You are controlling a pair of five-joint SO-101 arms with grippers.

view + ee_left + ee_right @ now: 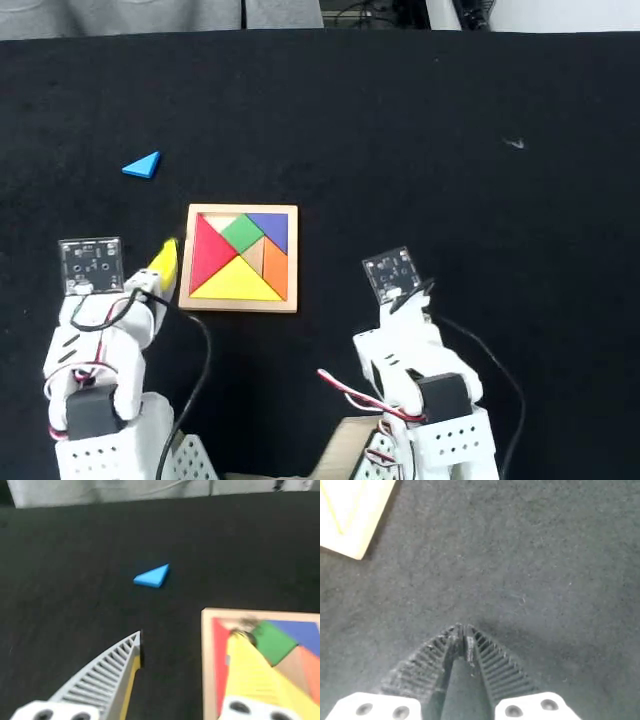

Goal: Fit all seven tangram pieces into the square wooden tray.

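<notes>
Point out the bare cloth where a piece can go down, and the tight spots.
Widest bare cloth: right of the wooden tray, beyond the right gripper, up to the far edge. Also free: between the blue triangle and the tray's far rim. Crowded: the tray's left side, where the left gripper sits at its rim.

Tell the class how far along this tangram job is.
Done: five coloured pieces sit in the tray. In hand: nothing; the left gripper is open at the tray's edge, the right gripper shut. Left: the blue triangle on the cloth.
</notes>
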